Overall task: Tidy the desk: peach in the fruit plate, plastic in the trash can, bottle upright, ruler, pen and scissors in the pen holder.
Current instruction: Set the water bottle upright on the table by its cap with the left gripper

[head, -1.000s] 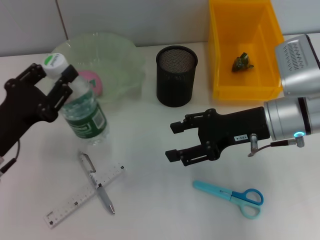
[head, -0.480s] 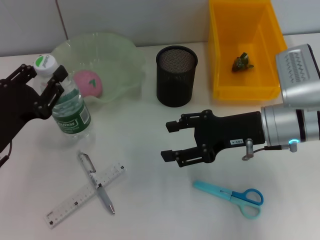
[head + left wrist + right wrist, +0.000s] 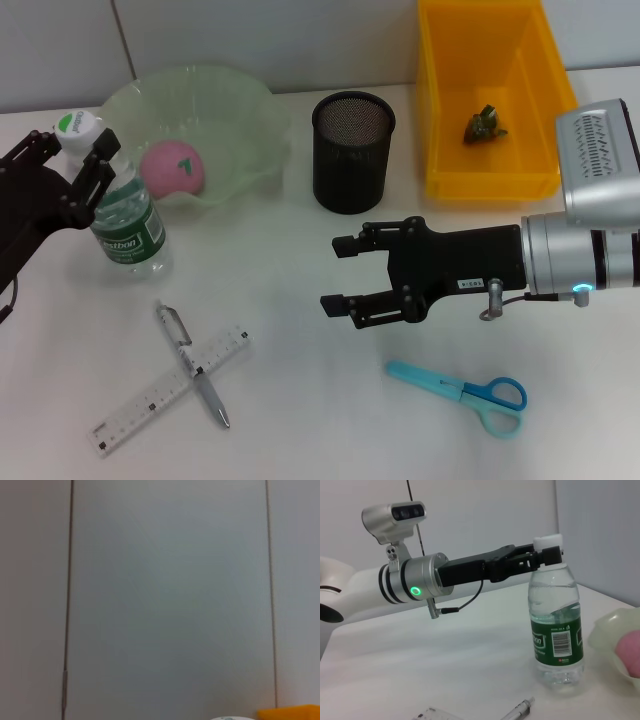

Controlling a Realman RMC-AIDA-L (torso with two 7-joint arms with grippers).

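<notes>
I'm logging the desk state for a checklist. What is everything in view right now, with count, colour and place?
bottle: 1, clear with green label, white cap, standing upright at the desk's left
peach: 1, pink, inside the fruit plate
fruit plate: 1, pale green, back left
pen holder: 1, black mesh, back centre
trash can: 1, yellow, back right, one dark scrap inside
ruler: 1, clear white, front left
pen: 1, silver, lying across the ruler
scissors: 1, blue, front right
left pincer: black, closed around the bottle's neck
right pincer: black, open, above mid-desk

Bare table [image 3: 300,400] between ruler [image 3: 170,388] and scissors [image 3: 462,392]; right hand [image 3: 340,275] overhangs it.
</notes>
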